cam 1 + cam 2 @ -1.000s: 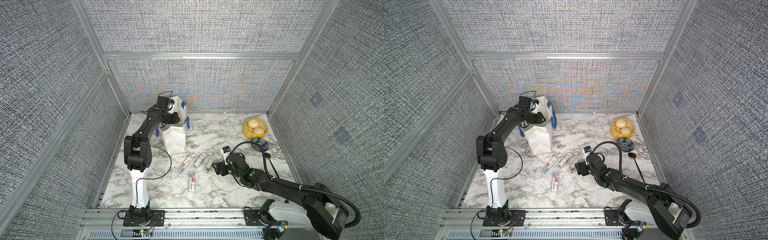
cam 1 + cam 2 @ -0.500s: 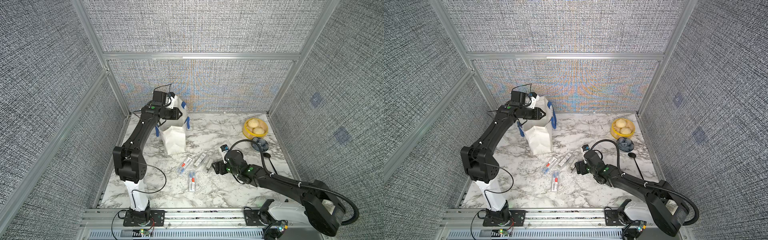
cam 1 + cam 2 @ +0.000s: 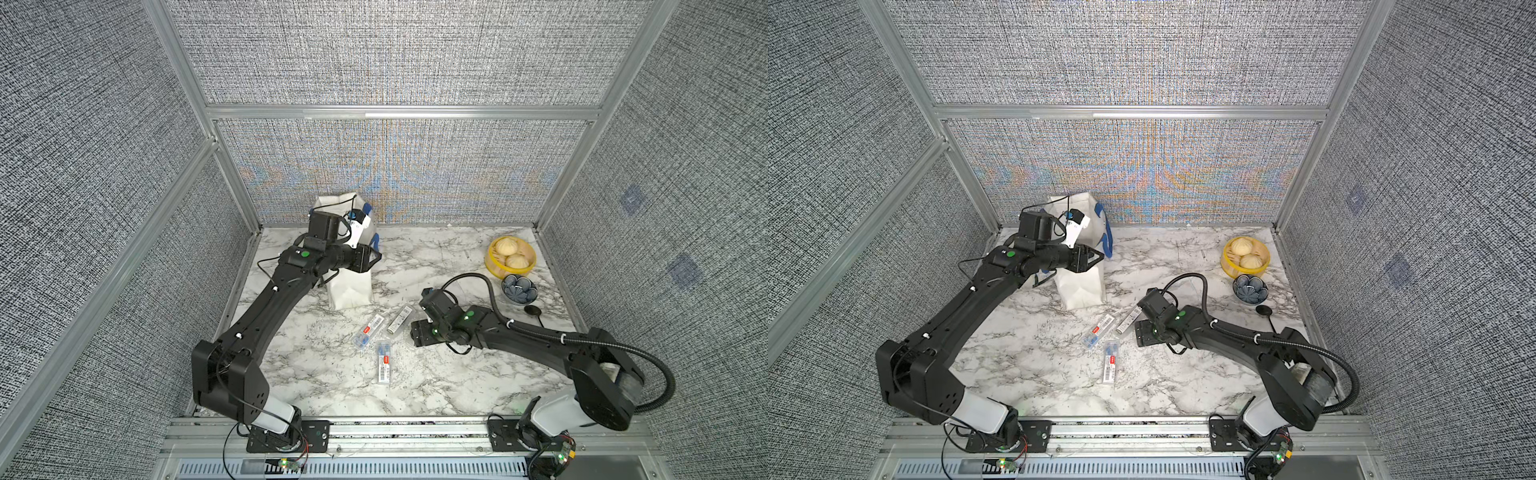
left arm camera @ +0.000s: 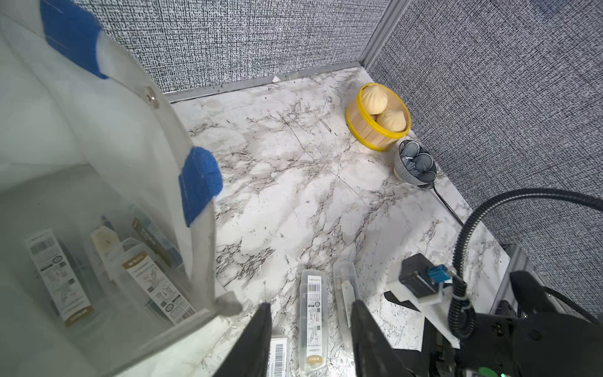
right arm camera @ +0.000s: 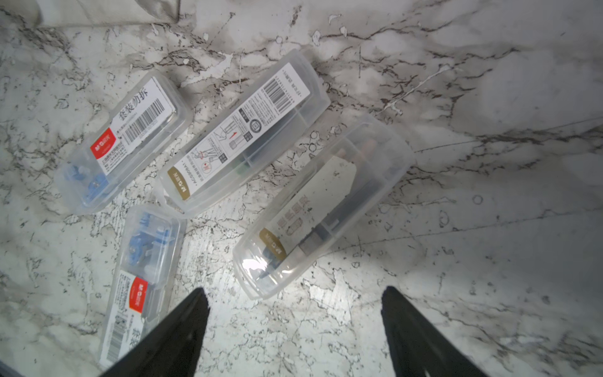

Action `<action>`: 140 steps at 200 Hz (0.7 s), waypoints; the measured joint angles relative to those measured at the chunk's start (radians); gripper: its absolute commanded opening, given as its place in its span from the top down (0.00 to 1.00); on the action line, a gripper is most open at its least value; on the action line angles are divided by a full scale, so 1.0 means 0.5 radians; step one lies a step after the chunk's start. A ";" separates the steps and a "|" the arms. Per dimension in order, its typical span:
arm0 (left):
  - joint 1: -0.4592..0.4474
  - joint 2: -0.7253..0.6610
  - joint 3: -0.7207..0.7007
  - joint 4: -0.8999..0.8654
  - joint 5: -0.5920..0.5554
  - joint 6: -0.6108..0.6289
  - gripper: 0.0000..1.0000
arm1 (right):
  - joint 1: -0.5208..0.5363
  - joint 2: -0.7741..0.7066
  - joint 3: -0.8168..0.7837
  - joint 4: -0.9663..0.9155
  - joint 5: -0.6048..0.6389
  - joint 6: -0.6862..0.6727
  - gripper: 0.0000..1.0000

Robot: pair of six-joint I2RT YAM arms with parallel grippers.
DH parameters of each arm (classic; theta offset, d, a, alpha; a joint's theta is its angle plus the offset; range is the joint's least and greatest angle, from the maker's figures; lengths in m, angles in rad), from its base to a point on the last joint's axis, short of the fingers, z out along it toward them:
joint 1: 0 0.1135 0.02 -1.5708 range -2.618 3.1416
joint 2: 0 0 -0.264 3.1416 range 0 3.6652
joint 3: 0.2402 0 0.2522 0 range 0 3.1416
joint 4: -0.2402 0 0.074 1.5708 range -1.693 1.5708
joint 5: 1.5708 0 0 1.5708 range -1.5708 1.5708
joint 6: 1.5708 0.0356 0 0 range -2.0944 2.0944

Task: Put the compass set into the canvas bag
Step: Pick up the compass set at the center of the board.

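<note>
Pickup of the next compass set looks to us like the step in hand. Right gripper (image 5: pixel 293 293) hovers low over the marble table (image 3: pixel 436 257), jaws spread wide with nothing between them. The nearest compass set, a gold-label case (image 5: pixel 323 205), lies mid-table just ahead of the tips, not touching. We judge it best to square the jaws across the case's short width. Then lower until the tips straddle both long walls and close gently, since the clear plastic looks slick. Stay off the neighbouring cases too. Left gripper (image 4: pixel 310 306) hangs by the right edge of the canvas bag (image 3: pixel 349 291) rim, jaws parted and empty. The bag stands upright at far left, and we would keep its mouth clear for the drop.

Counts:
- On the table we count four clear cases: first red-label case (image 5: pixel 120 140), second red-label case (image 5: pixel 140 280), second gold-label case (image 5: pixel 241 133), plus the nearest one.
- Bagged cases (image 4: pixel 156 287): at least three, exact number unclear.
- One bag, with one blue handle (image 4: pixel 199 186) surely visible.
- Far right: one yellow basket (image 3: pixel 492 270), two buns (image 3: pixel 506 246), one patterned bowl (image 3: pixel 518 289), one black spoon (image 3: pixel 532 309).
</note>
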 measured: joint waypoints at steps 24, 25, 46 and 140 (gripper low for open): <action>-0.002 -0.024 -0.045 0.070 0.017 -0.001 0.34 | 0.020 0.151 0.169 -0.133 0.062 0.103 0.16; -0.002 -0.024 -0.045 0.071 0.017 -0.001 0.33 | 0.020 0.159 0.176 -0.139 0.066 0.108 0.16; -0.003 -0.018 -0.047 0.072 0.017 0.005 0.20 | 0.034 0.259 0.257 -0.233 0.109 0.167 0.16; 0.002 -0.019 -0.056 0.071 -0.017 0.037 0.20 | 0.087 0.585 0.504 -0.378 0.152 0.199 0.16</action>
